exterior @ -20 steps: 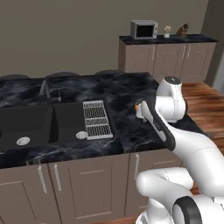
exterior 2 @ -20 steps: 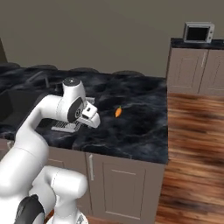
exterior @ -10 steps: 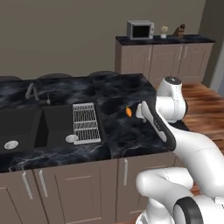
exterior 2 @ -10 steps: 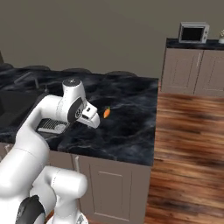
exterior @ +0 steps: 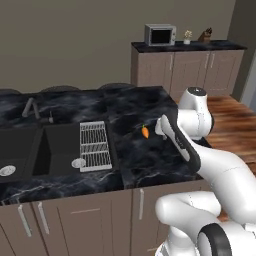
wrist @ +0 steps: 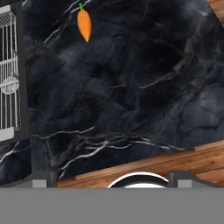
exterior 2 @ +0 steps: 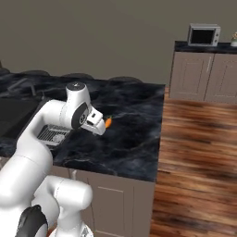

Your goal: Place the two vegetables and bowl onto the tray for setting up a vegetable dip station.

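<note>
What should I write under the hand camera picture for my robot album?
A small orange carrot lies alone on the black marble counter, beside the white wire rack, with wooden floor beyond the counter's edge.

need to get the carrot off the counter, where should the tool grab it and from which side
Grip the carrot across its thick upper half, near the green stem, where it is widest; the pointed end would likely slip. It lies flat on the dark counter with bare stone all round, so coming straight down from above looks best, with the open tool's jaws either side of its long axis.
</note>
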### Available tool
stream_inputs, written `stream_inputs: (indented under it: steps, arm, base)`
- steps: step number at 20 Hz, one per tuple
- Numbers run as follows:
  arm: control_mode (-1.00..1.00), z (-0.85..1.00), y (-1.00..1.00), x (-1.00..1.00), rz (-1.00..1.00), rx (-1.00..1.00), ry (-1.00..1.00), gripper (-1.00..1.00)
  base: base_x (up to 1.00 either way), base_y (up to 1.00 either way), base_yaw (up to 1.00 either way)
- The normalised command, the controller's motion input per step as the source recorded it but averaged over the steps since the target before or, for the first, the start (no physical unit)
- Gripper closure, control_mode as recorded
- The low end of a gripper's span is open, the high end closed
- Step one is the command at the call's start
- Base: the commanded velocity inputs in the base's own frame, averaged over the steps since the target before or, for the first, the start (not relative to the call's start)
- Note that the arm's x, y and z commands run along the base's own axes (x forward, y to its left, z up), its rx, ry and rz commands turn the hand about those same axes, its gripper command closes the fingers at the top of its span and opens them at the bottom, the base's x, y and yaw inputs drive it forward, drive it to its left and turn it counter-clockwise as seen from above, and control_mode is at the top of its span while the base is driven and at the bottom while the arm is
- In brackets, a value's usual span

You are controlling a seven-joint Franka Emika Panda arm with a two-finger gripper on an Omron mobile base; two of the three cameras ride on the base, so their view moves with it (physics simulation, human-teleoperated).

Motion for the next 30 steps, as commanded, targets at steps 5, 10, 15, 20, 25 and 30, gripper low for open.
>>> stream_inputs:
  steps: [5, 10, 15, 20, 25, 30]
  arm:
    - [1.0, 0.0, 0.0, 0.0, 0.0, 0.0, 0.0, -1.0]
    - [1.0, 0.0, 0.0, 0.0, 0.0, 0.0, 0.0, -1.0]
    - [1.0, 0.0, 0.0, 0.0, 0.0, 0.0, 0.0, -1.0]
    - [1.0, 0.0, 0.0, 0.0, 0.0, 0.0, 0.0, -1.0]
    - [1.0, 0.0, 0.0, 0.0, 0.0, 0.0, 0.0, -1.0]
    - [1.0, 0.0, 0.0, 0.0, 0.0, 0.0, 0.0, -1.0]
  base:
    - [0.17, -0.24, 0.0]
    - [0.34, -0.17, 0.0]
    - [0.34, -0.18, 0.0]
    - [0.32, -0.17, 0.0]
    - [0.31, -0.17, 0.0]
    - [0.4, -0.14, 0.0]
